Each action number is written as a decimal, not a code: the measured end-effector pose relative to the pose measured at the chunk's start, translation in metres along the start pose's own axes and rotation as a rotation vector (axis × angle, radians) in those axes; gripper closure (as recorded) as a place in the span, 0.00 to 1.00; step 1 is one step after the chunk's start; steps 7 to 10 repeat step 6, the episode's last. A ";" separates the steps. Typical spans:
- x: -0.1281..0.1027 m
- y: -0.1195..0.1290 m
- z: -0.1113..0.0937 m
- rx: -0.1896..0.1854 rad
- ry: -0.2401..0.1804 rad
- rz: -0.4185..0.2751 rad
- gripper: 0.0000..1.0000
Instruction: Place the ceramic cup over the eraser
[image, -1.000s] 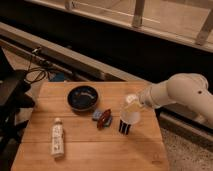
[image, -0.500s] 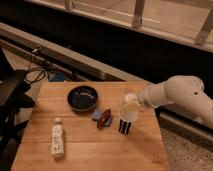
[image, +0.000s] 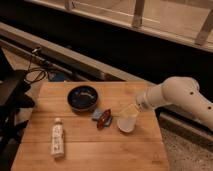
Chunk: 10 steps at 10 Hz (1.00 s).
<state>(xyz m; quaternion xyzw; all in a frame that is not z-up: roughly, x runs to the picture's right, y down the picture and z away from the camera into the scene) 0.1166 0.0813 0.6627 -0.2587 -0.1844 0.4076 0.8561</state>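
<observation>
The white ceramic cup (image: 127, 121) stands low on the wooden table (image: 90, 150), right of centre. My gripper (image: 132, 108) comes in from the right on a white arm (image: 175, 97) and is shut on the cup's upper part. The cup's lower edge is down at the table top. The eraser is hidden; no black striped block shows below or beside the cup.
A dark blue bowl (image: 82, 97) sits at the table's back middle. A small blue block (image: 96, 114) and a reddish-brown oval thing (image: 105, 119) lie just left of the cup. A white labelled bottle (image: 57, 140) lies front left. Black equipment (image: 12, 95) stands off the left edge.
The cup has come down with the gripper. The black striped eraser that showed under it half a second ago is now covered from view.
</observation>
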 end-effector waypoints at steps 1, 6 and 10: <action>0.000 0.000 0.000 -0.002 0.001 -0.003 0.25; -0.020 -0.009 0.005 0.003 -0.001 -0.032 0.28; -0.020 -0.009 0.005 0.003 -0.001 -0.032 0.28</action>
